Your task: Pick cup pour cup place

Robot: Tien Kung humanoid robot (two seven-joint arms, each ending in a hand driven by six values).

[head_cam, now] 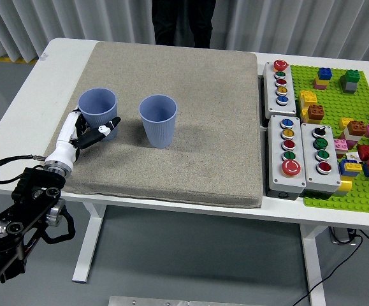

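Cup near the mat's left edge — our left hand is grasping it; a second cup is standing just right.

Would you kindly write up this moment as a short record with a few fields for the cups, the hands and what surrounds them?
left cup: blue cup, upright on the mat's left part
right cup: second blue cup, upright, standing apart from the first
surface: grey mat on the white table
left hand: at the left cup's base, fingers curled around it
right hand: not in view
side items: button boxes and green brick plate to the right
person: standing at the far side, hands not visible
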